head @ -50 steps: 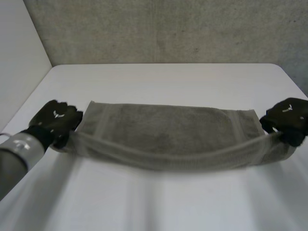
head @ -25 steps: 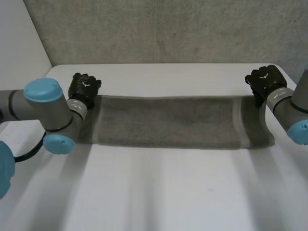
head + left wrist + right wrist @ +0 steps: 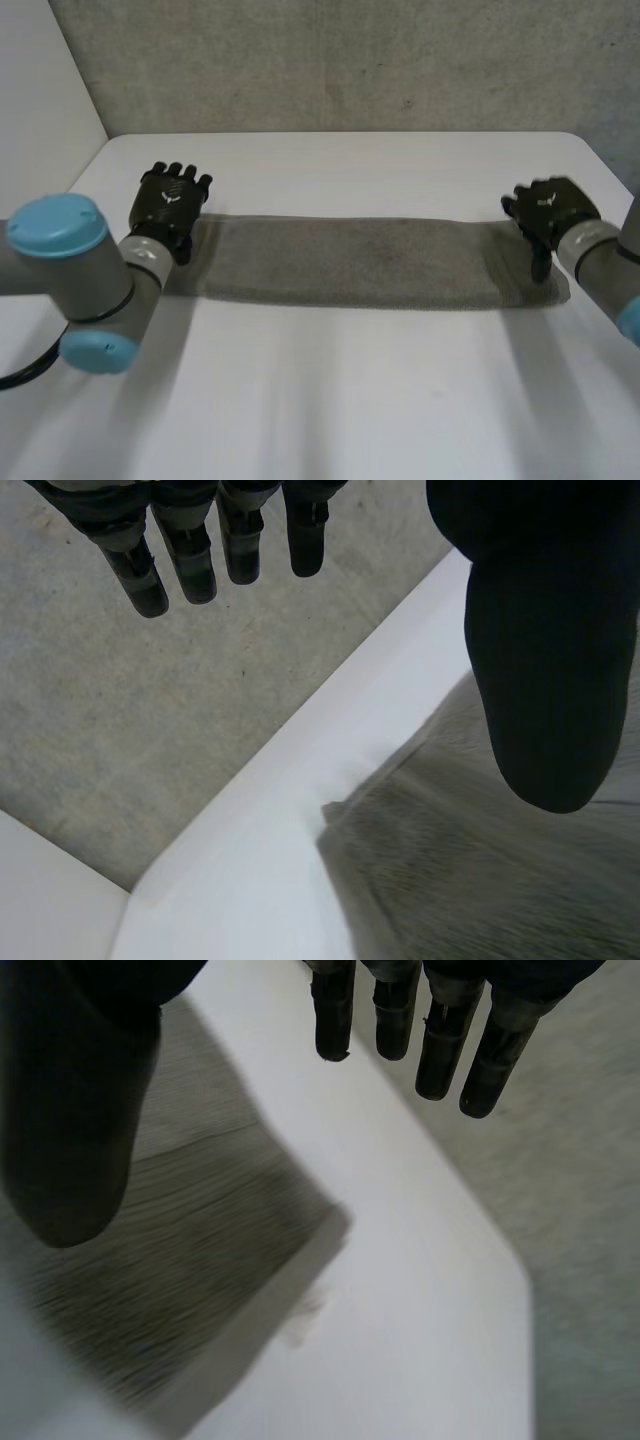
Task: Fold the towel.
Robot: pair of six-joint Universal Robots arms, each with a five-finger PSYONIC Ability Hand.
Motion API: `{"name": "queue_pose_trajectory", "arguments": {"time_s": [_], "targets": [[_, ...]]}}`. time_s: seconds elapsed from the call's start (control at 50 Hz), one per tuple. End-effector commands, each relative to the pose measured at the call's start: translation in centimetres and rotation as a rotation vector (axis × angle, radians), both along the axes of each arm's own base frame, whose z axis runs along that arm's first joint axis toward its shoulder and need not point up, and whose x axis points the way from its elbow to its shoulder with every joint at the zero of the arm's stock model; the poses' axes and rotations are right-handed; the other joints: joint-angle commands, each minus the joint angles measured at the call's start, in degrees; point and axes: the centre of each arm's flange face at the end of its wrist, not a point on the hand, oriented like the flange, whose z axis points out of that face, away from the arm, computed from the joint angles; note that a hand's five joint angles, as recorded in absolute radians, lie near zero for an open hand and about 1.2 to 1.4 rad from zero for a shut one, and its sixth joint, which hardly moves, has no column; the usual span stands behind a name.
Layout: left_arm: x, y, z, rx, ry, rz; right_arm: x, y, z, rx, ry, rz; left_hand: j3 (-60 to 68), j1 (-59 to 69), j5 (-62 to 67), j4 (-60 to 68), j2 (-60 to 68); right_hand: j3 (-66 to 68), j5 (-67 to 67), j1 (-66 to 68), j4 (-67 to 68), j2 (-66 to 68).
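The grey-green towel (image 3: pixel 350 262) lies flat as a long folded strip across the white table (image 3: pixel 330 400). My left hand (image 3: pixel 171 200) hovers at the strip's left end, by its far corner, open with straight fingers and holding nothing. At the strip's right end my right hand (image 3: pixel 548 210) is open too, over the far corner. In the left wrist view the left hand (image 3: pixel 540 650) is spread above the towel's corner (image 3: pixel 470 880), apart from it. In the right wrist view the right hand (image 3: pixel 70 1130) is spread above the towel's other end (image 3: pixel 200 1250).
A grey concrete wall (image 3: pixel 350 60) runs behind the table's far edge, and a white side wall (image 3: pixel 40 100) stands at the left. Bare tabletop stretches in front of the towel and in a narrow band behind it.
Both hands carried the towel's near edge over to its far edge, doubling it into a narrower strip. They then opened, let the corners go and drew slightly back.
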Motion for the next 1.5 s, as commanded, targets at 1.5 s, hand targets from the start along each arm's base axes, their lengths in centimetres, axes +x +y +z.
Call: {"name": "queue_pose_trajectory", "arguments": {"time_s": [1.5], "targets": [[2.2, 3.6, 1.5, 0.104, 0.318, 0.057, 24.1, 17.1, -7.1, -0.191, 0.035, 1.009, 1.6, 1.3, 0.3, 1.6, 1.6, 65.7, 66.2, 66.0, 64.9, 65.6]]}}
